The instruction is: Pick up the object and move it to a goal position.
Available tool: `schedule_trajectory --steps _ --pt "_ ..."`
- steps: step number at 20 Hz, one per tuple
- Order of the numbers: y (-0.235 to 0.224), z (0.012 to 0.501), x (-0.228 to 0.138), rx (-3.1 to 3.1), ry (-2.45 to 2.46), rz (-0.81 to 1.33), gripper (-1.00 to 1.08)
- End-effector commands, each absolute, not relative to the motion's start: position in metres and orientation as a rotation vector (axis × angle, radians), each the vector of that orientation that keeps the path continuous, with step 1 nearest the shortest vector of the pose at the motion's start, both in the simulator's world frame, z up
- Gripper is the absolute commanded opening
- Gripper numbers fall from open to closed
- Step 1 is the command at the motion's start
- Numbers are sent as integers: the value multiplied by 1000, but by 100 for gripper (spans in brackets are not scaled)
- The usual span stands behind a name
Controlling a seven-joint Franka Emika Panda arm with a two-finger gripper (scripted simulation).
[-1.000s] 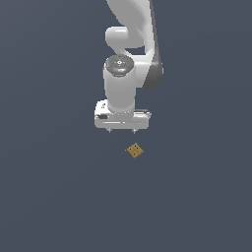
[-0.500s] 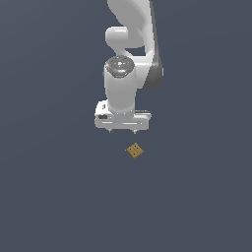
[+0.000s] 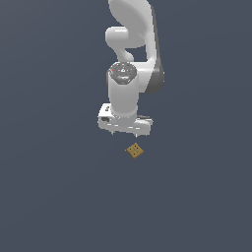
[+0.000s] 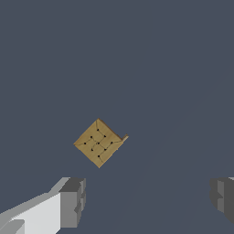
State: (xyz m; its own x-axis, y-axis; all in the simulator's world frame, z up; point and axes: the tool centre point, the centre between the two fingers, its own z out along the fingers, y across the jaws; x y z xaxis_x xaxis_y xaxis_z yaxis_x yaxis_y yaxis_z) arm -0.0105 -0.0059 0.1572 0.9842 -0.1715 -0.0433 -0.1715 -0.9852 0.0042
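A: Which step is this, going by the exterior view?

B: The approach, I'd say — nothing is grasped yet. Starting from the exterior view's left, the gripper (image 3: 125, 132) hangs from the white arm (image 3: 133, 59) above the floor, and the object (image 3: 134, 150) lies just below it in the picture and a little toward the exterior view's right, apart from it.

A: And the hand itself?

B: Spread wide. In the wrist view one grey finger (image 4: 73, 203) and the other sit well apart at the frame's edge, with nothing between them. The tan block (image 4: 99, 142), dark dots on its face, lies flat and turned like a diamond, ahead of the gap rather than inside it.

A: So the next move?

B: My guess — shift until the block sits between the pads, perhaps turn the wrist to meet its flat sides, then descend. It is smaller than the gap between the fingers, but a small offset could mean a miss.

A: The surroundings?

B: A plain dark grey-blue surface (image 3: 54, 197), uniform throughout. No goal marker shows in either view.
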Motion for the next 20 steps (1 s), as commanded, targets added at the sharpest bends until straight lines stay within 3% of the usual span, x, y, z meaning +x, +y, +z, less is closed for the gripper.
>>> schedule_trajectory --steps 1,20 --pt "-2 151 -10 3122 -346 -65 100" --pt "28 90 -4 2956 -1070 -25 100"
